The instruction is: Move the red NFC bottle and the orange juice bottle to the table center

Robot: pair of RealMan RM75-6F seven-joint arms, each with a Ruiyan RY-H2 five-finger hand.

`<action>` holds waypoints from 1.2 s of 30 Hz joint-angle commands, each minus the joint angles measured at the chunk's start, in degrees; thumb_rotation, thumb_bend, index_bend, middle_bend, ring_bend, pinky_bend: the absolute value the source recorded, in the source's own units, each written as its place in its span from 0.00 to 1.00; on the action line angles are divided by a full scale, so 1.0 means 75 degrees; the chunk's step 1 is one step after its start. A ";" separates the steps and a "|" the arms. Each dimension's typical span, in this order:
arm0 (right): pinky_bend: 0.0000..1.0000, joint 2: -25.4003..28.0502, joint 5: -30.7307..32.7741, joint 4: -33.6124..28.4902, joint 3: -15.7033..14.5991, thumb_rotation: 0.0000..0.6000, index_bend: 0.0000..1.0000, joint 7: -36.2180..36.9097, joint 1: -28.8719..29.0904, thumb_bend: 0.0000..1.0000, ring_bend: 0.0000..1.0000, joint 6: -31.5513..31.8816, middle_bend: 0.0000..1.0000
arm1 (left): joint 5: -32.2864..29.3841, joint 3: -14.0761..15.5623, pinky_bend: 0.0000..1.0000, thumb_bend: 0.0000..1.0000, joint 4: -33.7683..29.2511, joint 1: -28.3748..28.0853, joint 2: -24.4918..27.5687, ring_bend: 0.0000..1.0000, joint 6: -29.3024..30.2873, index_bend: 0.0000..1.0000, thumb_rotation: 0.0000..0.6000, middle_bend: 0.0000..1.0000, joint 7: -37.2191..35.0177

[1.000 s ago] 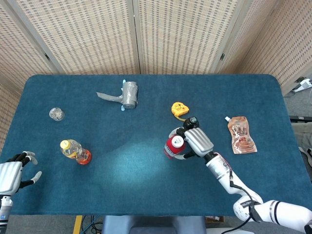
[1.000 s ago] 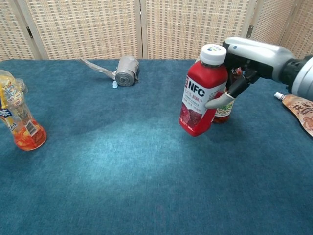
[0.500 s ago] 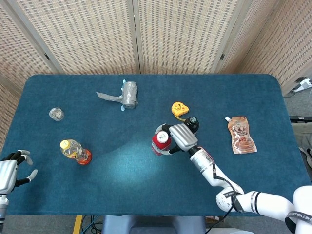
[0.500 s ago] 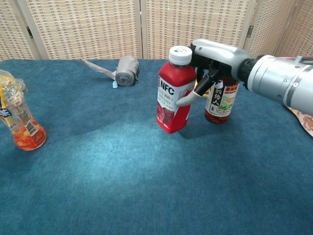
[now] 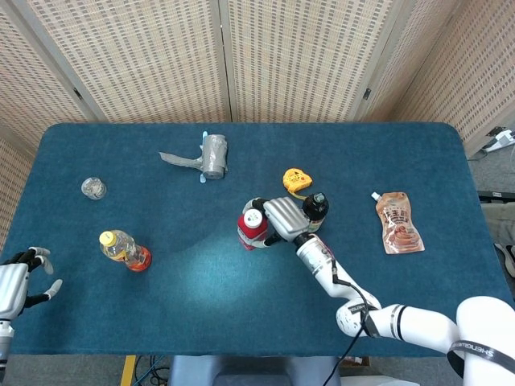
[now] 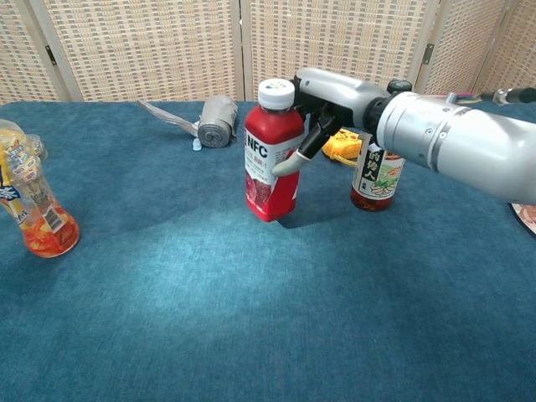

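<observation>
Red NFC bottle (image 6: 271,163) upright in my right hand (image 6: 322,105) near table centre, orange juice bottle (image 6: 32,201) far left, my left hand (image 5: 14,283) empty, fingers spread.

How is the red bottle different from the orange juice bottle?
The red NFC bottle has a white cap; the orange juice bottle has a yellow one, as the head view shows. The red NFC bottle looks solid red, while the orange juice bottle is see-through with juice at the bottom. The right hand grips the red NFC bottle near the table middle; the orange juice bottle stands alone at the left. Both are upright.
</observation>
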 commanded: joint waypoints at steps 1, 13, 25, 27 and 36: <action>0.60 -0.0157 0.0156 0.0231 0.0055 1.00 0.42 -0.0141 0.0160 0.07 0.51 -0.0096 0.52 | 0.0022 0.0014 0.45 0.21 0.0019 -0.0002 -0.0010 0.32 -0.0009 0.58 1.00 0.33 -0.0009; 0.60 -0.0559 0.0530 0.1015 0.0203 1.00 0.42 -0.0140 0.0552 0.07 0.51 -0.0298 0.52 | 0.0079 0.0080 0.45 0.21 0.0084 -0.0017 -0.0011 0.32 -0.0104 0.58 1.00 0.33 -0.0118; 0.60 -0.0835 0.0654 0.1569 0.0157 1.00 0.42 -0.0107 0.0730 0.07 0.51 -0.0415 0.52 | 0.0009 0.0021 0.45 0.21 0.0006 -0.0079 0.0011 0.32 -0.0177 0.58 1.00 0.33 -0.0099; 0.60 -0.0833 0.0646 0.1564 0.0157 1.00 0.42 -0.0075 0.0735 0.07 0.51 -0.0420 0.51 | 0.0002 0.0021 0.45 0.21 0.0001 -0.0077 0.0013 0.32 -0.0174 0.58 1.00 0.33 -0.0092; 0.60 -0.0627 0.0583 0.1312 0.0137 1.00 0.14 -0.0145 0.0690 0.00 0.41 -0.0269 0.24 | 0.0043 0.0069 0.45 0.21 0.0037 -0.0068 -0.0011 0.32 -0.0168 0.58 1.00 0.33 -0.0014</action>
